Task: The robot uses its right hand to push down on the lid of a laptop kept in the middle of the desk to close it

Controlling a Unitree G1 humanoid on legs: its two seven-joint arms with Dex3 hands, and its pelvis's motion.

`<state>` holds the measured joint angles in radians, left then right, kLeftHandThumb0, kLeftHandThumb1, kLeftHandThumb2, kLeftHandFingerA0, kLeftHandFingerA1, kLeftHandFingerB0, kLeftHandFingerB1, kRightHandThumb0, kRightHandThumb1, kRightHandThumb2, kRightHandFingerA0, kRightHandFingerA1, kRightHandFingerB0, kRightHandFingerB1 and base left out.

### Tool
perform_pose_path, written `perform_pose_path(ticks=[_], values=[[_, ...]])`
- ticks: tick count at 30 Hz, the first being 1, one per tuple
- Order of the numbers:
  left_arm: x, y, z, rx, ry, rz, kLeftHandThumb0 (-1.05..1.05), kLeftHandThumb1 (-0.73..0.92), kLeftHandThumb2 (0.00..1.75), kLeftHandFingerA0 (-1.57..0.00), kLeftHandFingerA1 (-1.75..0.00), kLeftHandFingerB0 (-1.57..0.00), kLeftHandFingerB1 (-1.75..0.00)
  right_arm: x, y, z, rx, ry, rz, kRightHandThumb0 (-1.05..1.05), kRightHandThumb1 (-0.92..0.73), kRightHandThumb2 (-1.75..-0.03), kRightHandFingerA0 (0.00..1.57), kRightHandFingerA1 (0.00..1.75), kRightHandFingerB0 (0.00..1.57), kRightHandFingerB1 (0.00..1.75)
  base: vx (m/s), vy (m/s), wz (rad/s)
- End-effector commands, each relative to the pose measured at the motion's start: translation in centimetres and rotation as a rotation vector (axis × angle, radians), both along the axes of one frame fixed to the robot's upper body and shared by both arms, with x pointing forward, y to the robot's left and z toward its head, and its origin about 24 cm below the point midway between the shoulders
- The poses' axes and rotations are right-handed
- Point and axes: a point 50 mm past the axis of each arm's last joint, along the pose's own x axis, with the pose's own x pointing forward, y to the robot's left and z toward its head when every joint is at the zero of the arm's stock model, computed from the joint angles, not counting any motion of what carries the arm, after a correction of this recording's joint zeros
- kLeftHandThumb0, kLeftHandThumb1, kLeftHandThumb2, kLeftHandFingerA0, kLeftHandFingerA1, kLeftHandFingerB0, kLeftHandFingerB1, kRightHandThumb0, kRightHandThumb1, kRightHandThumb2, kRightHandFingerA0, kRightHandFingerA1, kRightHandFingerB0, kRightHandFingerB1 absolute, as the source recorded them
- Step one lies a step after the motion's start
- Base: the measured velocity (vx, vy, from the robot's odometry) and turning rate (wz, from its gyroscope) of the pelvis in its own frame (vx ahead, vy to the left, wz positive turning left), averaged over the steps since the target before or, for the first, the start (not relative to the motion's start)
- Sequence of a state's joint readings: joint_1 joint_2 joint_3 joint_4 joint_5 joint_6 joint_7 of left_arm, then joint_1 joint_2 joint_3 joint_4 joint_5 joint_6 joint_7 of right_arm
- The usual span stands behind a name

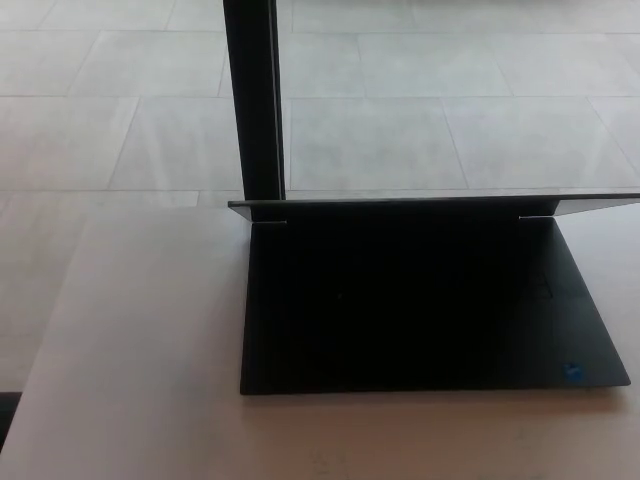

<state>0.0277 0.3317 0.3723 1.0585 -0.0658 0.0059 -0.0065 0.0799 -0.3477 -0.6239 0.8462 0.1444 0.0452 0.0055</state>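
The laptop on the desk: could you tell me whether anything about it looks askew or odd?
The laptop sits right of centre on the desk, its lid still open and running off the right edge. No damage shows.

Black laptop (420, 310) open on desk (130, 400), lid (430, 204) edge-on

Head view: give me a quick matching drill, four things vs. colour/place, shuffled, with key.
Things:
1. laptop
2. sticker
3. post
4. desk

Descriptions:
A. blue, on the base's near right corner
B. pale surface under everything
C. black, lid partly raised
D. dark upright behind the lid's left end

Pairs: 1-C, 2-A, 3-D, 4-B
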Motion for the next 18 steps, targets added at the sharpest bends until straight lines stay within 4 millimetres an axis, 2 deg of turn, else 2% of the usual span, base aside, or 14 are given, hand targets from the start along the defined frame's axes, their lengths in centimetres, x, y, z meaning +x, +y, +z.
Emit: perform_pose_path(ticks=[1,2,3,4,6,7,8,9,10,13,15,16,17,18], values=[[-0.8,5.2,3.2,-0.070,-0.310,0.505,-0.81,0.75,1.17,-0.53,-0.70,-0.38,-0.56,0.6,-7.7,10.1,0.054,-0.828,-0.535,-0.78,-0.89,-0.69,0.43,1.44,0.19,0.84,0.00,0.000,0.00],[-0.8,5.1,3.2,-0.074,-0.312,0.508,-0.81,0.75,1.16,-0.52,-0.70,-0.38,-0.56,1.3,-7.9,11.4,0.032,-0.846,-0.523,-0.79,-0.87,-0.70,0.47,1.45,0.23,0.84,0.00,0.000,0.00],[-0.8,5.1,3.1,-0.078,-0.314,0.521,-0.87,0.92,0.72,-0.55,-0.65,-0.47,-0.47,2.1,-8.0,12.5,0.016,-0.874,-0.506,-0.77,-0.88,-0.69,0.41,1.38,0.25,0.81,0.00,0.000,0.00],[-0.9,5.3,3.2,-0.075,-0.314,0.542,-0.87,0.92,0.70,-0.58,-0.64,-0.50,-0.47,3.0,-8.0,13.7,0.000,-0.914,-0.480,-0.78,-0.87,-0.69,0.38,1.41,0.27,0.80,0.00,0.000,0.00],[-0.9,5.4,3.3,-0.080,-0.328,0.562,-0.86,0.92,0.71,-0.56,-0.65,-0.49,-0.48,5.4,-7.5,17.5,-0.083,-0.991,-0.355,-0.82,-0.90,-0.68,0.31,1.28,0.27,0.81,0.00,0.000,0.00],[-0.9,5.4,3.3,-0.083,-0.330,0.559,-0.86,0.92,0.73,-0.52,-0.65,-0.47,-0.48,6.2,-7.1,19.0,-0.108,-1.031,-0.300,-0.80,-0.92,-0.70,0.41,1.24,0.24,0.80,0.00,0.000,0.00],[-0.9,5.4,3.3,-0.091,-0.335,0.554,-0.86,0.92,0.73,-0.50,-0.64,-0.45,-0.47,7.7,-6.2,21.9,-0.173,-1.094,-0.184,-0.81,-0.92,-0.72,0.43,1.12,0.24,0.78,0.00,0.000,0.00],[-0.9,5.4,3.3,-0.098,-0.337,0.557,-0.86,0.92,0.73,-0.50,-0.64,-0.45,-0.47,8.3,-5.8,23.0,-0.210,-1.098,-0.137,-0.81,-0.92,-0.72,0.43,1.12,0.24,0.78,0.00,0.000,0.00],[-0.9,5.4,3.3,-0.088,-0.340,0.564,-0.86,0.92,0.72,-0.52,-0.65,-0.46,-0.48,9.2,-5.2,24.8,-0.218,-1.140,-0.093,-0.83,-0.92,-0.68,0.55,1.04,0.35,0.75,0.00,0.000,0.00],[-0.9,5.4,3.3,-0.078,-0.332,0.562,-0.85,0.92,0.72,-0.56,-0.65,-0.48,-0.48,12.5,-1.5,30.5,-0.423,-1.112,0.214,-0.72,-0.92,-0.75,0.56,0.77,0.45,0.59,0.00,0.000,0.00],[-1.0,5.4,3.2,-0.078,-0.328,0.562,-0.85,0.92,0.72,-0.56,-0.65,-0.48,-0.48,12.7,-1.2,30.9,-0.440,-1.102,0.240,-0.72,-0.92,-0.75,0.56,0.77,0.45,0.59,0.00,0.000,0.00],[-1.0,5.4,3.2,-0.084,-0.328,0.558,-0.85,0.92,0.72,-0.54,-0.64,-0.48,-0.48,15.0,2.0,33.2,-0.484,-1.116,0.450,-0.81,-0.92,-0.68,0.37,0.72,0.36,0.44,0.00,0.000,0.00],[-1.1,5.3,3.2,-0.087,-0.331,0.559,-0.86,0.92,0.73,-0.53,-0.65,-0.47,-0.48,15.9,3.4,33.9,-0.540,-1.100,0.527,-0.89,-0.73,-0.86,0.35,0.65,0.29,0.44,0.00,0.000,0.00],[-1.0,5.3,3.1,-0.091,-0.334,0.558,-0.86,0.92,0.73,-0.51,-0.63,-0.46,-0.47,16.3,3.9,34.1,-0.582,-1.077,0.559,-0.84,-0.92,-0.68,0.37,0.59,0.31,0.36,0.00,0.000,0.00]])
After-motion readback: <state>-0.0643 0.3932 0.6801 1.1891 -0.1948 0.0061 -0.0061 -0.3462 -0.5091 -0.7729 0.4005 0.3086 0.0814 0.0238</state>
